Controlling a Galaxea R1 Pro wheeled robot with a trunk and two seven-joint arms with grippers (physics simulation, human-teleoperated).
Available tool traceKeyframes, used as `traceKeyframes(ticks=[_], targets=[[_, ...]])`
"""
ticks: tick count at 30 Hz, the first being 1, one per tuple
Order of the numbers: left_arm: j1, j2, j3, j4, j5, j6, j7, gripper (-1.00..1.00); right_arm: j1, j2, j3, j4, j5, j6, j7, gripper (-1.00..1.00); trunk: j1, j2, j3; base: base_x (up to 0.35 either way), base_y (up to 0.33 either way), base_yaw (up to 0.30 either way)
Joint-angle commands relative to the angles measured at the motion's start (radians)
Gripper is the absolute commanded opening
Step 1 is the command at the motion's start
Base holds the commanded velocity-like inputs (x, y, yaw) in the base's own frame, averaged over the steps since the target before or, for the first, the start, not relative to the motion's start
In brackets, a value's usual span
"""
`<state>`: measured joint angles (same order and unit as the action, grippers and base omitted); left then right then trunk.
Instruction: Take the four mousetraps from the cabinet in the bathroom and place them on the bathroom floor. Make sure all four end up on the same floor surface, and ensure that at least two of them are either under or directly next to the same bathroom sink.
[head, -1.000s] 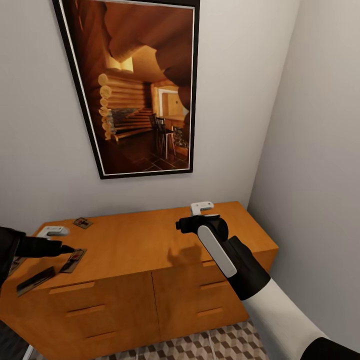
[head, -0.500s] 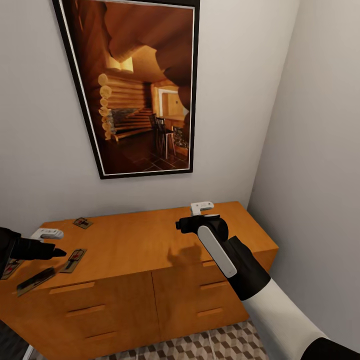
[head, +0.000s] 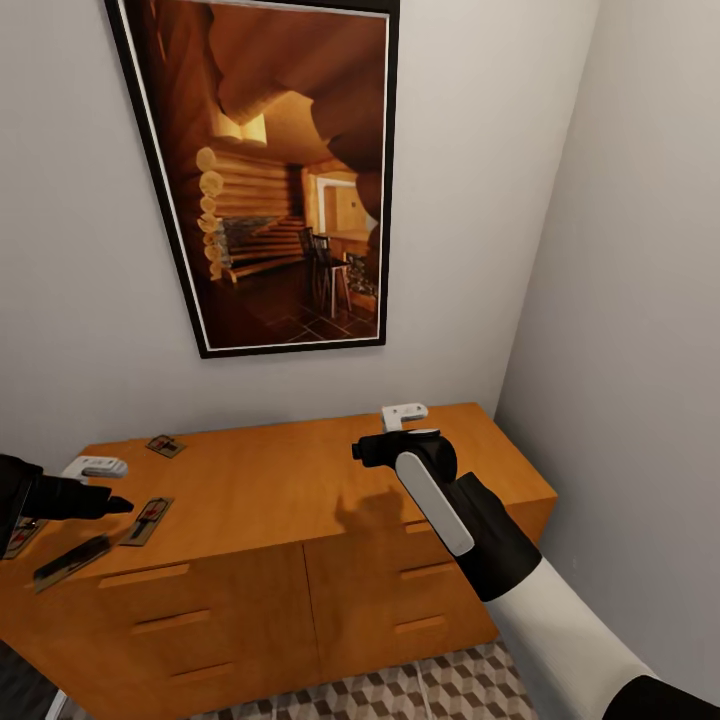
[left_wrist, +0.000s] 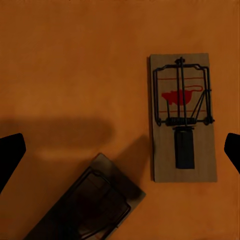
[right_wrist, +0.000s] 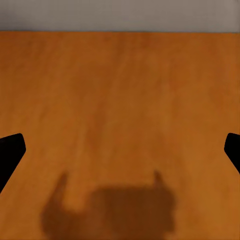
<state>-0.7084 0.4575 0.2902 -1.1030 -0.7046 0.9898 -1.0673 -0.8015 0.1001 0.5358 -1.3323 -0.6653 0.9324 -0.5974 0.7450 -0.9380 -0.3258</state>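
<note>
I see a black-framed picture (head: 270, 170) of a log-cabin interior hung tilted on the grey back wall (head: 70, 300), a plain grey side wall (head: 640, 300) meeting it at the corner.

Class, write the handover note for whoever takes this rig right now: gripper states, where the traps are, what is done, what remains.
Left gripper: open, empty, hovering over the cabinet top's left end.
Right gripper: open, empty, above the top's right half.
Mousetraps: all four on the cabinet top; one directly below the left gripper, a darker one beside it, one at the left edge, one near the wall.
Done: none picked.
Left: grasp each, carry to the bathroom floor, two by the sink.
</note>
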Motion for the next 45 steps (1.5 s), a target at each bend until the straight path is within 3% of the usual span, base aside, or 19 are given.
traceKeyframes(ticks=[1,8,15,20,39,43,45], targets=[[-0.001,0.000,0.001,-0.002,-0.009,0.006,-0.011,1.00,-0.001,0.000,0.001,-0.001,-0.010,0.002,-0.011,1.00,0.000,-0.001,-0.001,0.000,0.000,0.000],[0.000,-0.002,0.002,-0.006,-0.004,0.006,-0.015,1.00,-0.001,0.000,0.001,-0.002,-0.010,0.002,-0.011,1.00,0.000,-0.001,-0.001,0.000,0.000,0.000],[-0.001,-0.042,0.003,-0.007,-0.004,0.006,-0.016,1.00,-0.001,0.000,0.001,-0.002,-0.010,0.002,-0.010,1.00,0.000,-0.001,-0.001,0.000,0.000,0.000],[-0.001,-0.056,0.003,-0.007,-0.005,0.006,-0.016,1.00,-0.001,-0.001,0.000,-0.001,-0.010,0.002,-0.010,1.00,0.000,-0.001,-0.001,0.000,0.000,0.000],[-0.001,-0.063,0.004,-0.008,-0.001,0.006,-0.017,1.00,-0.001,-0.004,-0.004,-0.017,-0.012,0.003,-0.006,1.00,0.000,-0.001,-0.001,0.000,0.000,0.000],[-0.001,-0.065,0.003,-0.008,-0.001,0.006,-0.017,1.00,-0.001,-0.010,-0.021,-0.032,-0.017,0.001,0.006,1.00,0.000,-0.001,-0.001,0.000,0.000,0.000],[-0.001,-0.066,0.003,-0.008,-0.001,0.006,-0.017,1.00,-0.001,-0.024,-0.060,-0.059,-0.025,0.001,0.051,1.00,0.000,-0.001,-0.001,0.000,0.000,0.000]])
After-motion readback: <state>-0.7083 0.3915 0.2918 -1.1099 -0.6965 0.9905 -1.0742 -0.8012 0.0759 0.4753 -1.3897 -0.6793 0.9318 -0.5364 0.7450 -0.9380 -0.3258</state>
